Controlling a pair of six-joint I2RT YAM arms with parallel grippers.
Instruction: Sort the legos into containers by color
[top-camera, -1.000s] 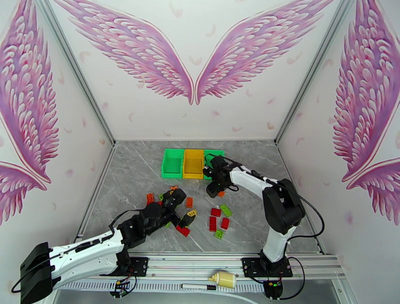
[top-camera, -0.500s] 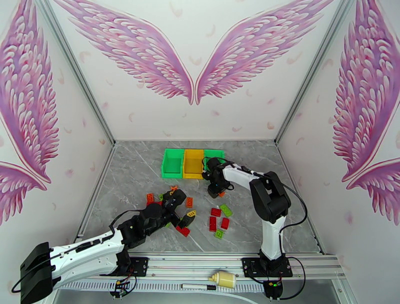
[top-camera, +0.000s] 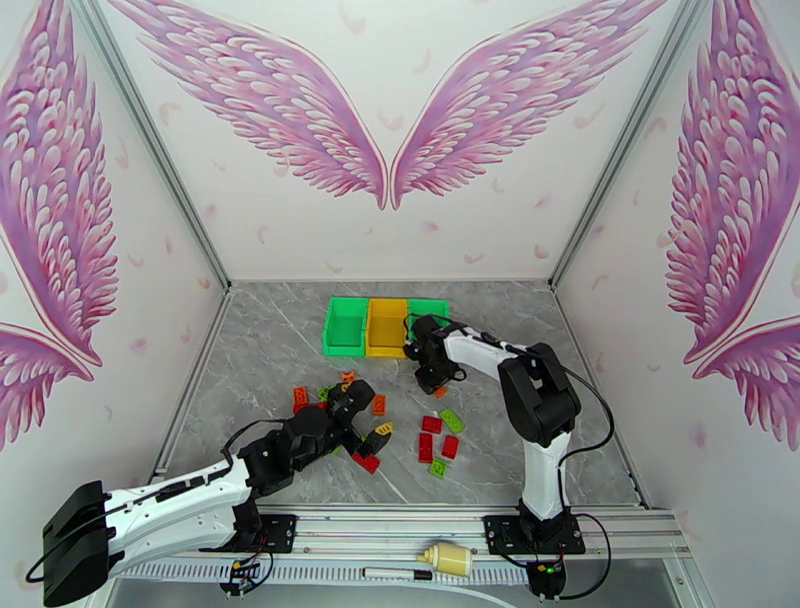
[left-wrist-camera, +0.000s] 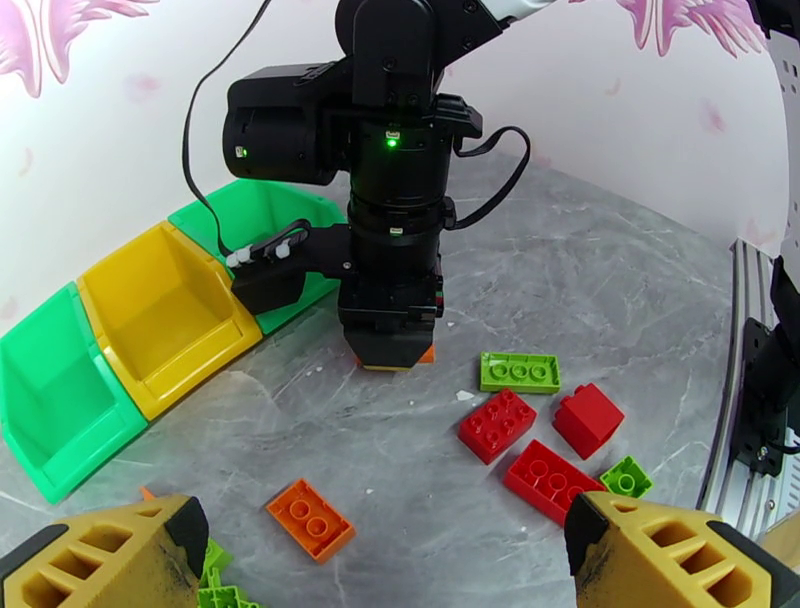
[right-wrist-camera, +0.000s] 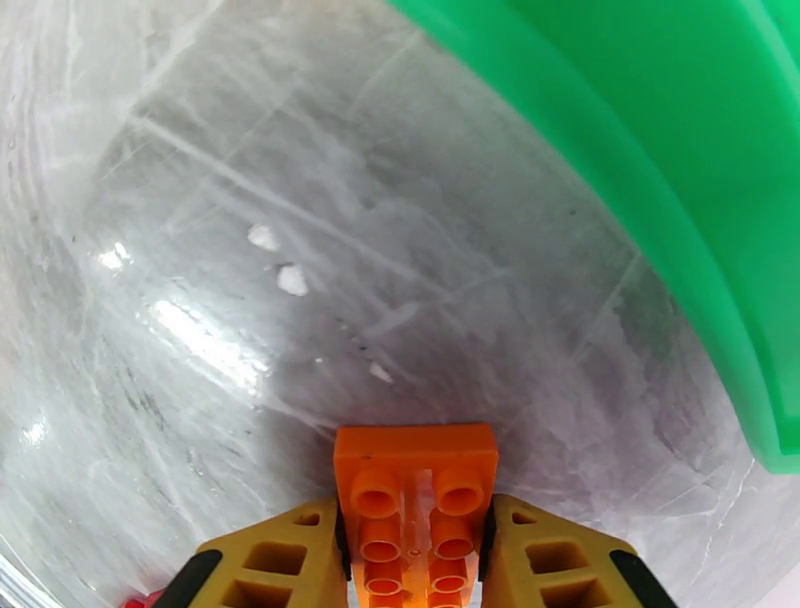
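An orange lego (right-wrist-camera: 417, 500) lies on the grey table just in front of the right green container (right-wrist-camera: 640, 170), and my right gripper (right-wrist-camera: 418, 560) is shut on its two sides. That gripper (left-wrist-camera: 392, 350) stands upright on the table with the orange lego (left-wrist-camera: 427, 355) peeking out under it. My left gripper (left-wrist-camera: 385, 560) hangs open, its yellow fingers (left-wrist-camera: 100, 550) wide apart above another orange lego (left-wrist-camera: 311, 519). Red legos (left-wrist-camera: 497, 424) and a lime lego (left-wrist-camera: 520, 371) lie to its right. The yellow container (top-camera: 386, 325) sits between the two green containers (top-camera: 345, 325).
More legos are scattered by the left gripper (top-camera: 368, 415), among them orange ones (top-camera: 300, 396) and a red one (top-camera: 366, 462). A red and lime cluster (top-camera: 438, 445) lies nearer the right arm's base. The metal rail (top-camera: 400, 525) borders the near edge.
The right gripper has come down and closed its fingers on the orange lego in front of the bins. The left arm has hardly moved.
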